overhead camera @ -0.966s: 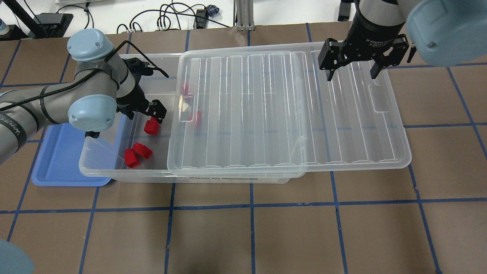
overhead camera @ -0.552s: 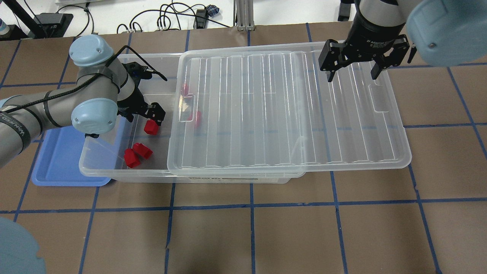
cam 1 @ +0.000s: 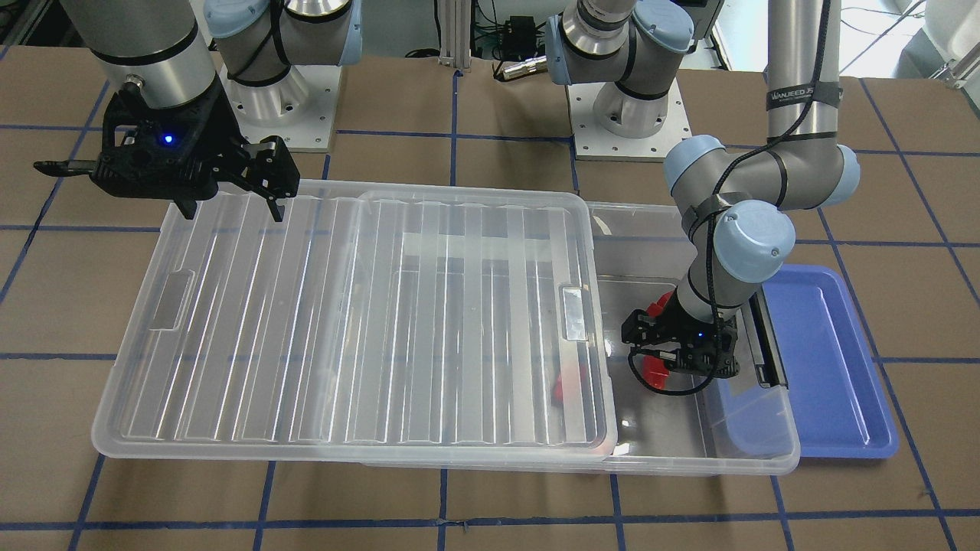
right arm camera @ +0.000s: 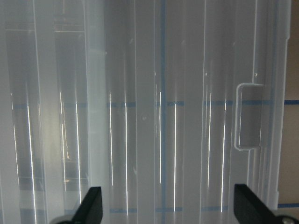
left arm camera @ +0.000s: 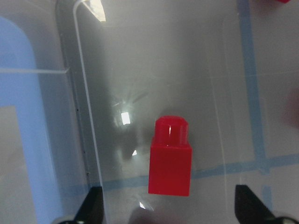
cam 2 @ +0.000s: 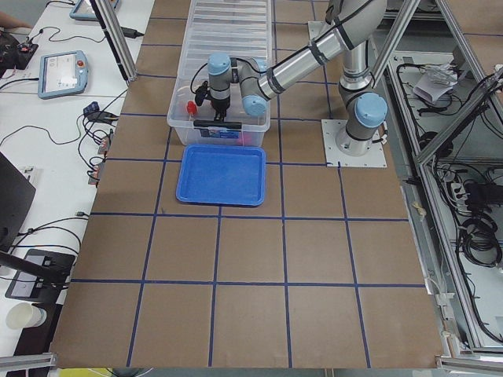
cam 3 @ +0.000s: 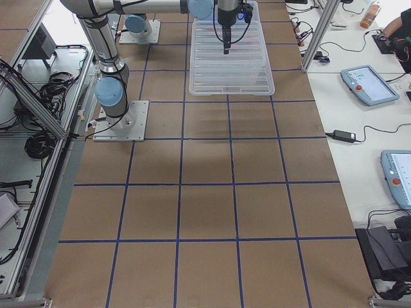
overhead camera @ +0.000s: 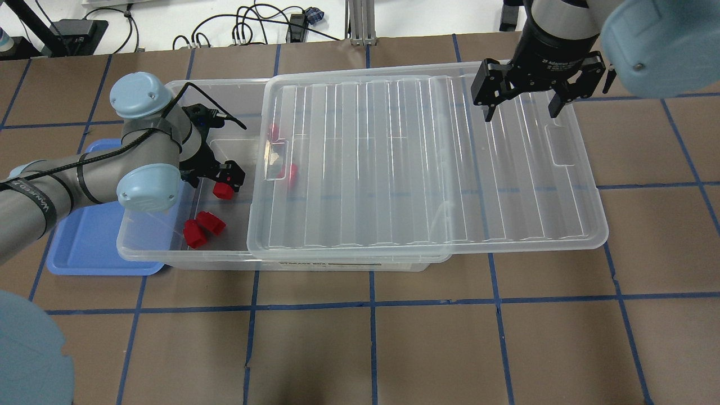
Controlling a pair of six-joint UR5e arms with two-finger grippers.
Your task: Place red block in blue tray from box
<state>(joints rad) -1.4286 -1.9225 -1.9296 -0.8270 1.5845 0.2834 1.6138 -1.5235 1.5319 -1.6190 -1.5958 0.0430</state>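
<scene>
Now: red block (left arm camera: 170, 156) lies on its side on floor of box (overhead camera: 185, 256), at the end that lid (overhead camera: 422, 163) leaves uncovered. We note left gripper (left arm camera: 169, 208) has come down closer over it in last second, jaws wide, straddling block, no contact yet. Block itself unmoved. We judge closing comes next, then lift over wall to blue tray (overhead camera: 84, 242) just beside. Right gripper (overhead camera: 522, 106) unchanged, spread above lid's far end.

Silver-grey tubes, pale blue joint caps. A black cable (cam 1: 826, 46) (banded down) runs along the left arm (overhead camera: 62, 185). The left gripper (overhead camera: 224, 181) and right gripper (overhead camera: 521, 109) are black.
</scene>
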